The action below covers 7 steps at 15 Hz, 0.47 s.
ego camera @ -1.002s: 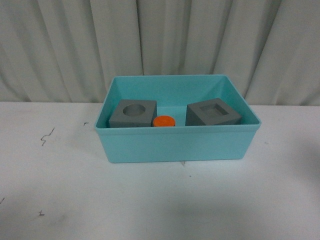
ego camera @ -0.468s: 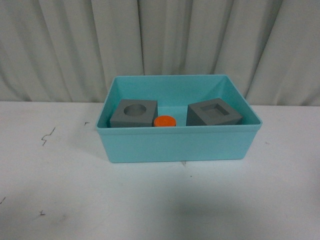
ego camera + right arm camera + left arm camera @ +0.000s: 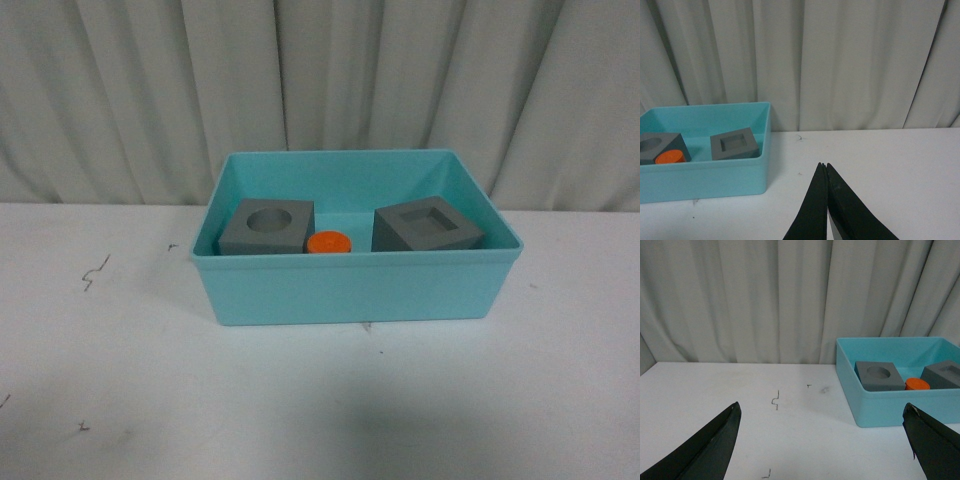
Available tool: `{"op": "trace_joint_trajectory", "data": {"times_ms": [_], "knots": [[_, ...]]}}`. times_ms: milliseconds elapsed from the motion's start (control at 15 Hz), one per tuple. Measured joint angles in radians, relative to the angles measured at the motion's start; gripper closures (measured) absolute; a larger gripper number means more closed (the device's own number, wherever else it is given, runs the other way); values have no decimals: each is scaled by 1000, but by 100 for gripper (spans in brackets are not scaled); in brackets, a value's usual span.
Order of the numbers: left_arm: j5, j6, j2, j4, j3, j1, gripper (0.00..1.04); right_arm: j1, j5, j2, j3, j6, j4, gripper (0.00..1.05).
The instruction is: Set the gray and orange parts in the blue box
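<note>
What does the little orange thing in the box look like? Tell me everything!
The orange cylinder is a small, round, bright orange piece with a flat top. It sits low inside the blue box, near the front wall, between the two gray cubes and right beside the cube with the round hole. Only its top shows over the wall; any markings are too small to make out. No gripper touches it.

You see blue box point(image 3: 350, 290) on white table point(image 3: 300, 400), curtain point(image 3: 320, 80) behind. Inside: gray cube with round hole point(image 3: 266, 227) at left, orange cylinder point(image 3: 328, 243) just beside it, gray cube with square recess point(image 3: 426, 227) at right, apart.
</note>
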Motion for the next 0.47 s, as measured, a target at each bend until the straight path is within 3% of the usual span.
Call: {"op": "trace_joint_trajectory", "data": {"times_ms": [468], "knots": [[0,0,0,0,0,0,7,0,0,-249,0,0,-243,103]]}}
